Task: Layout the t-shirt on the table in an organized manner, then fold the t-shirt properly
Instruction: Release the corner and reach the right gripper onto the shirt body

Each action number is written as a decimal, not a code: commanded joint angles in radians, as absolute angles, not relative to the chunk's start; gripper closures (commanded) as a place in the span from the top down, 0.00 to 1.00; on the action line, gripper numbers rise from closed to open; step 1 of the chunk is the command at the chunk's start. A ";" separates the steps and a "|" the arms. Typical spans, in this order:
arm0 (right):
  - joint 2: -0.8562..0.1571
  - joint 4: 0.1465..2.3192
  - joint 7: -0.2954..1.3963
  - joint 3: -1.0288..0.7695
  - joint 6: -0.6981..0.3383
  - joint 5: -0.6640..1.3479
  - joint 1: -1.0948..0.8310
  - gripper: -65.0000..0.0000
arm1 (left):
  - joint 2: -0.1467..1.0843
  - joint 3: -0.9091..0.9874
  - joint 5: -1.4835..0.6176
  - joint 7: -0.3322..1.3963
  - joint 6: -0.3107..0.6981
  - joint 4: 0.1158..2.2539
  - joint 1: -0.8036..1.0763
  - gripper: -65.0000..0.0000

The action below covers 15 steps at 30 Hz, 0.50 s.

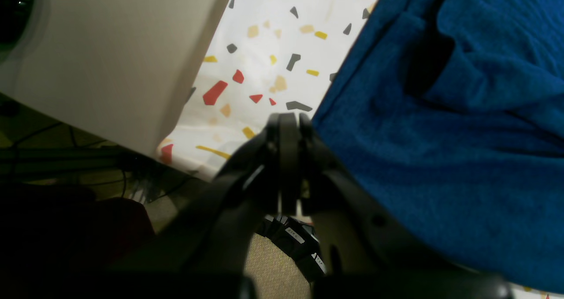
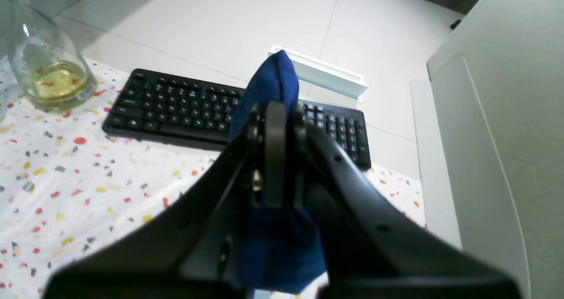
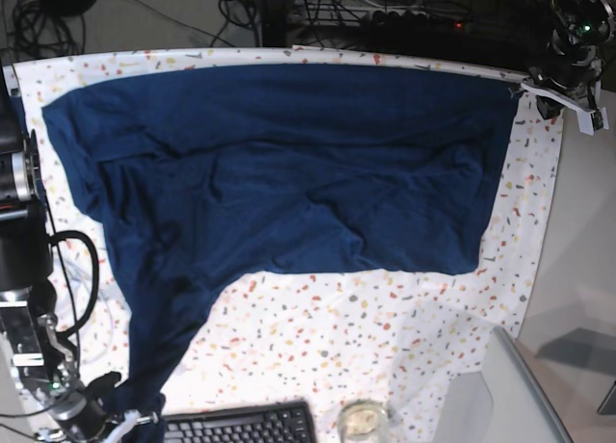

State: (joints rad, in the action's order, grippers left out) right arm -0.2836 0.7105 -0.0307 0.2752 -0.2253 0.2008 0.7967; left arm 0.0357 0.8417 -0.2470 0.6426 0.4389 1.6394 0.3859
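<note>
The dark navy t-shirt (image 3: 289, 164) lies spread over most of the speckled table (image 3: 385, 318), wrinkled in the middle, with one part trailing down toward the near left corner. There my right gripper (image 3: 130, 419) is shut on it. In the right wrist view a fold of the t-shirt (image 2: 271, 80) sticks up past the right gripper (image 2: 275, 109). My left gripper (image 1: 288, 118) is shut at the far right table corner. Its fingers sit just beside the t-shirt (image 1: 440, 136) edge, over the table (image 1: 264, 47), and I see no fabric between them.
A black keyboard (image 2: 176, 109) (image 3: 236, 426) lies along the near table edge. A glass bottle (image 2: 48, 69) (image 3: 363, 422) with yellowish liquid stands beside it. A pale box (image 1: 110, 56) rises on the right in the right wrist view. Cables (image 3: 289, 10) run behind the far edge.
</note>
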 commanded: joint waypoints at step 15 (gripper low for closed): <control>-0.291 1.488 0.481 0.263 -0.211 0.208 0.397 0.00 | 0.039 0.837 -0.257 0.625 0.440 1.656 0.380 0.00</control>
State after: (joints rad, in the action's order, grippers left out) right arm -0.2855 1.4719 0.5171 0.2668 -0.2165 0.2008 0.3683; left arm 0.0242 0.8322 -0.2474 0.6434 0.4423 1.6390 0.3779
